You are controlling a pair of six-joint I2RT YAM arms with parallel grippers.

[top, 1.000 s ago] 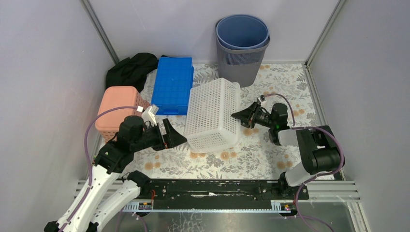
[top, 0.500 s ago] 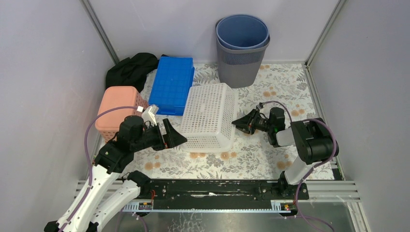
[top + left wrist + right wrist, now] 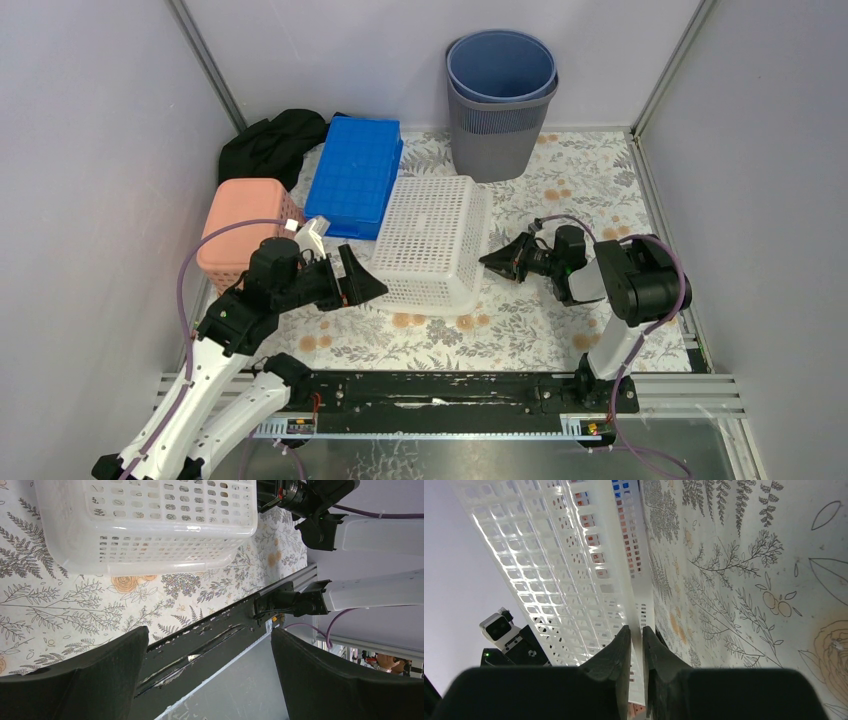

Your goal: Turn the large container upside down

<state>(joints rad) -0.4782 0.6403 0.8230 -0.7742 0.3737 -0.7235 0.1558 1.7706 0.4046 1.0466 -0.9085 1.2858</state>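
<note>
The large container is a white perforated basket (image 3: 430,245) that lies bottom up on the flowered table; it also shows as the basket (image 3: 150,525) in the left wrist view and fills the left of the right wrist view (image 3: 564,555). My right gripper (image 3: 492,263) is low at its right rim. Its jaws are almost together on the thin rim flange, which runs between the fingertips of the gripper (image 3: 636,628). My left gripper (image 3: 365,285) hovers by the basket's near left corner, wide open and holding nothing, the gripper (image 3: 209,632) facing the front rail.
A grey bin with a blue one nested in it (image 3: 500,100) stands at the back. A blue crate (image 3: 355,175) lies against the basket's far left side, a pink basket (image 3: 245,225) sits at the left, and black cloth (image 3: 275,140) lies behind it. Walls close three sides.
The white basket has dropped from leaning on its edge to nearly flat, bottom up. My right gripper came down and nearer with the rim and its jaws narrowed. The left arm stayed put.
</note>
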